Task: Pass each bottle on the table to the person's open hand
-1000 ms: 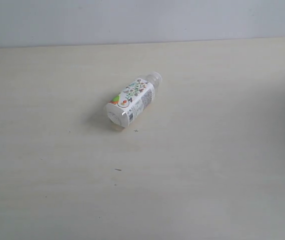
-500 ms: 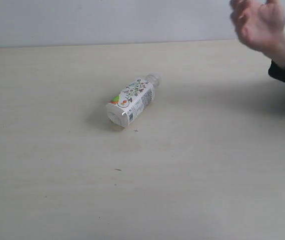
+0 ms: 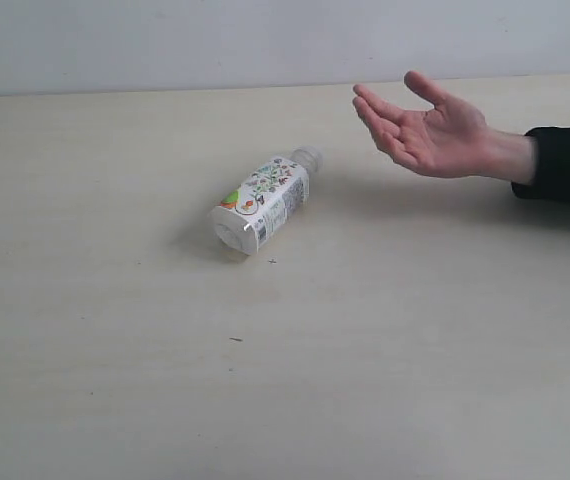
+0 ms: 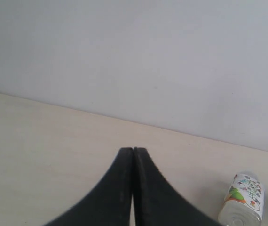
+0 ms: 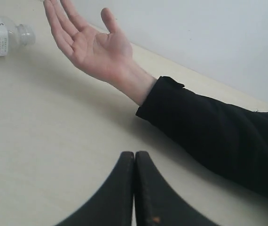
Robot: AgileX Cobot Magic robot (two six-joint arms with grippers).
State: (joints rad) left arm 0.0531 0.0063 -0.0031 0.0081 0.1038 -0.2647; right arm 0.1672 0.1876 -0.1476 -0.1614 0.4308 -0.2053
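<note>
Currently, bottle [image 3: 262, 205]: lies on its side on the surface, white label with colourful print, clear cap end turned toward the hand, base toward the exterior camera.
Surface [image 3: 385, 340]: pale cream, faint grain, a few tiny dark specks near the bottle.
Person's open hand [image 3: 430, 135]: palm up, fingers spread, raised over the surface near the bottle's cap end, not touching the bottle.
Black sleeve [image 3: 565, 165]: covers the wrist, on the side of the hand away from the bottle.
Left jaws: pressed together, pinching nothing, apart from the bottle.
Right jaws: pressed together, pinching nothing, well apart from the bottle, the hand between them and it.
</note>
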